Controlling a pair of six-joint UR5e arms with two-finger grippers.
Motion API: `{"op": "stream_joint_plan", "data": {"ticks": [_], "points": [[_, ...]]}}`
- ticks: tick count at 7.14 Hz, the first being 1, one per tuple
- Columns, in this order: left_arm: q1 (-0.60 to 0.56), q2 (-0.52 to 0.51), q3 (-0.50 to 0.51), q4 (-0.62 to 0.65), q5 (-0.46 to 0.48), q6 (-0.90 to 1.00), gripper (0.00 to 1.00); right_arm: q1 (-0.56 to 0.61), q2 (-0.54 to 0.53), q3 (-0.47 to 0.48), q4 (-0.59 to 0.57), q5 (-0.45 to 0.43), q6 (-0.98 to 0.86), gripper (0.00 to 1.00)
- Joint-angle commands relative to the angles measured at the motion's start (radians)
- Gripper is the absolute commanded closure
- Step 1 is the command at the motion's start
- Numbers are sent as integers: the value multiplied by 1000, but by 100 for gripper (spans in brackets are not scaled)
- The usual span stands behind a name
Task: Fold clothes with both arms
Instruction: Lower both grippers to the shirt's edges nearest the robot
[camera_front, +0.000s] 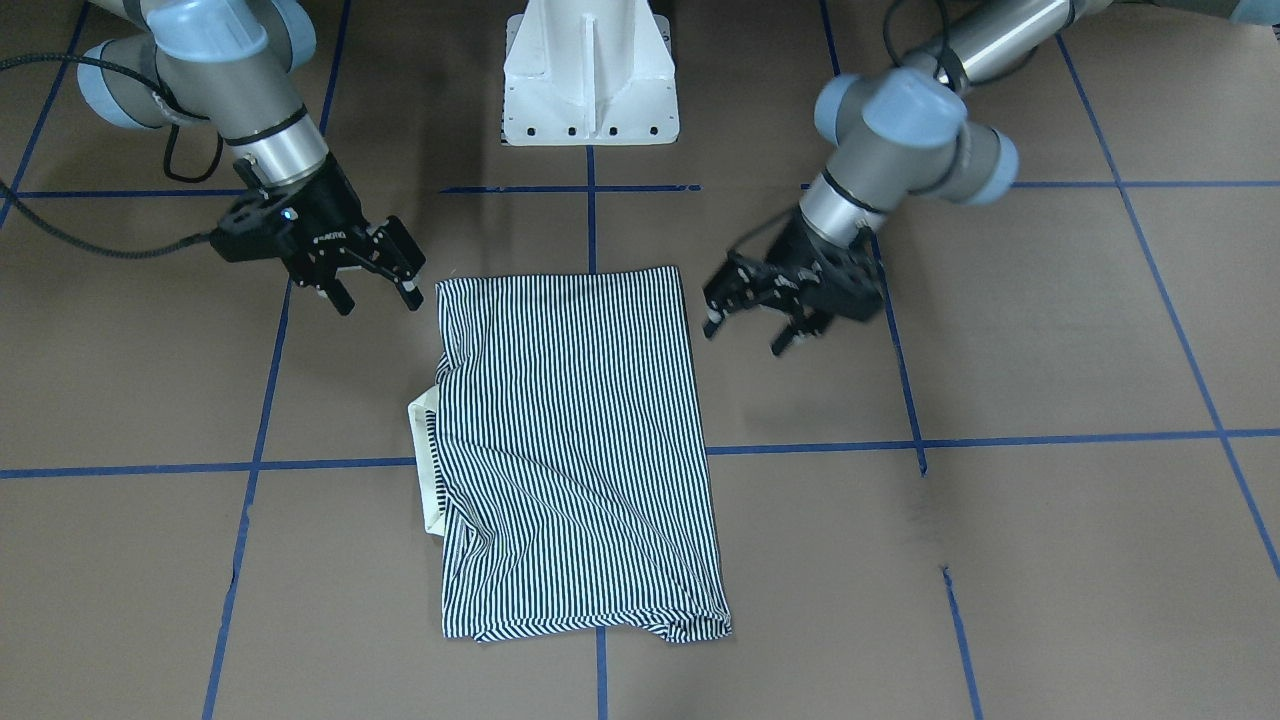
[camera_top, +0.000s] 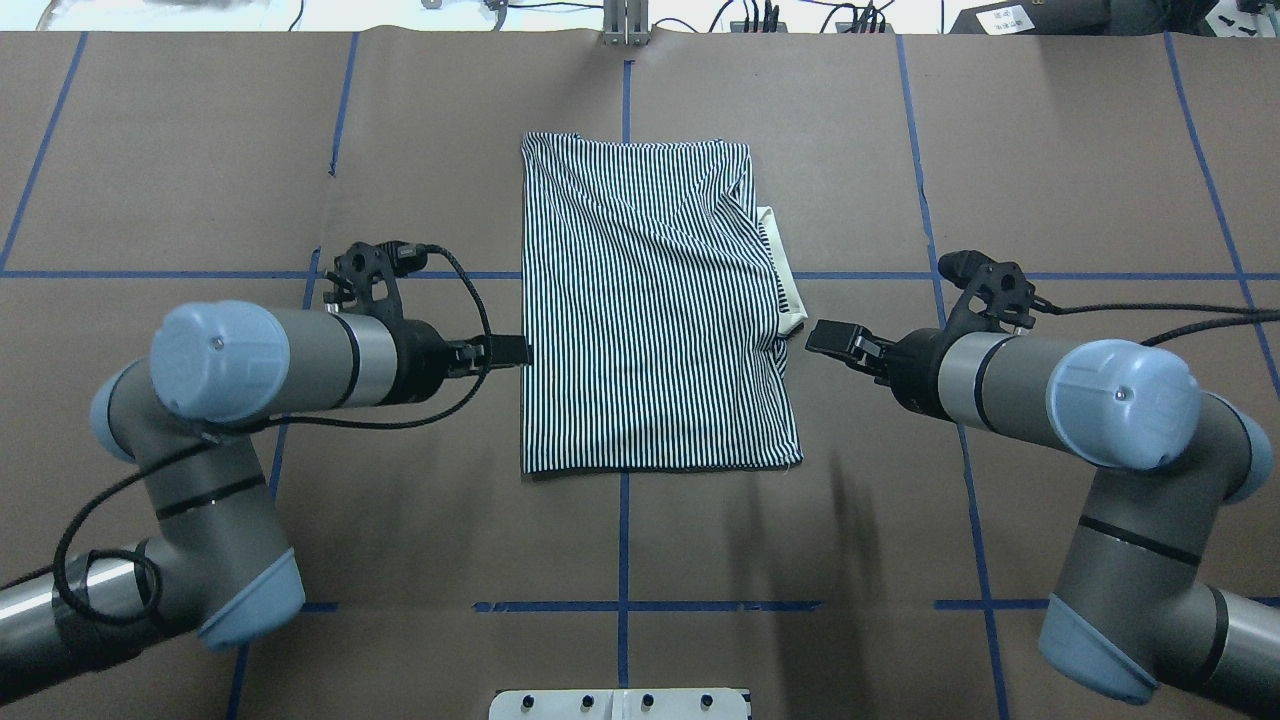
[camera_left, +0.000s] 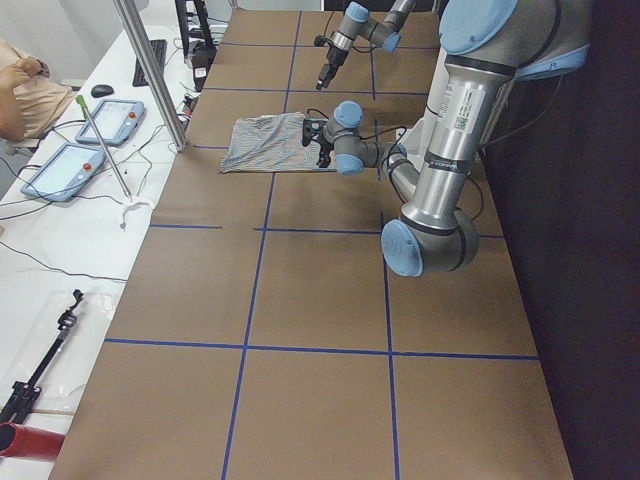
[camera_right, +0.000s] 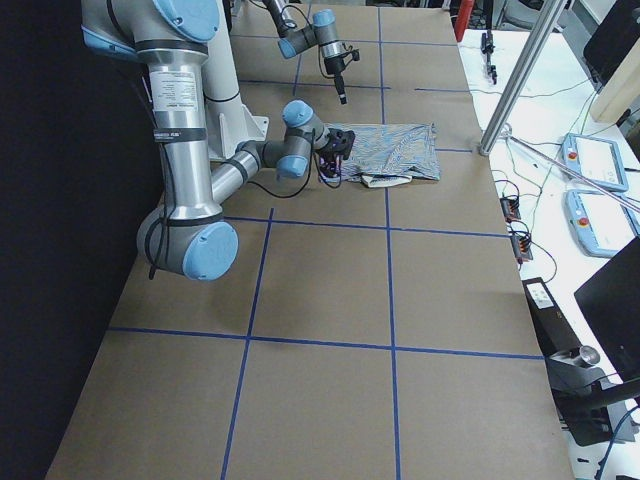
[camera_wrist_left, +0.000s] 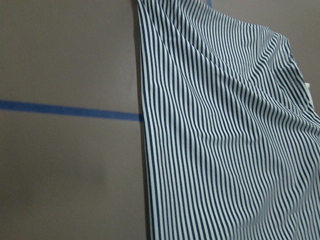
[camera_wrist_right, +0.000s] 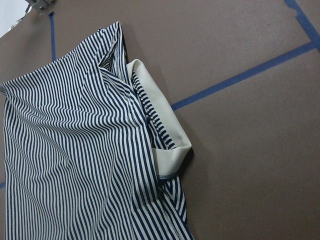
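The striped polo shirt (camera_front: 575, 450) lies folded into a rectangle at the table's middle (camera_top: 650, 310). Its cream collar (camera_top: 785, 275) sticks out of the edge on my right side and shows close in the right wrist view (camera_wrist_right: 160, 135). My left gripper (camera_front: 745, 335) is open and empty, just beside the shirt's left edge (camera_top: 512, 350). My right gripper (camera_front: 380, 298) is open and empty, beside the shirt's right edge near the collar (camera_top: 828, 338). The left wrist view shows the shirt's straight left edge (camera_wrist_left: 145, 140). Neither gripper touches the cloth.
The brown table is marked with blue tape lines (camera_front: 590, 215). The white pedestal base (camera_front: 590, 80) stands behind the shirt. A metal pole (camera_left: 150, 70) and a side desk with tablets (camera_left: 75, 165) stand past the table's far edge.
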Motion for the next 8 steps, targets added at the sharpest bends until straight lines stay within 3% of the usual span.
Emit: {"op": "stream_joint_plan", "data": {"ticks": [1, 8], "points": [[95, 0, -7, 100, 110, -203, 42, -22, -11, -2, 8, -41, 61, 0], [125, -59, 39, 209, 109, -195, 44, -22, -19, -3, 8, -43, 61, 0]]}}
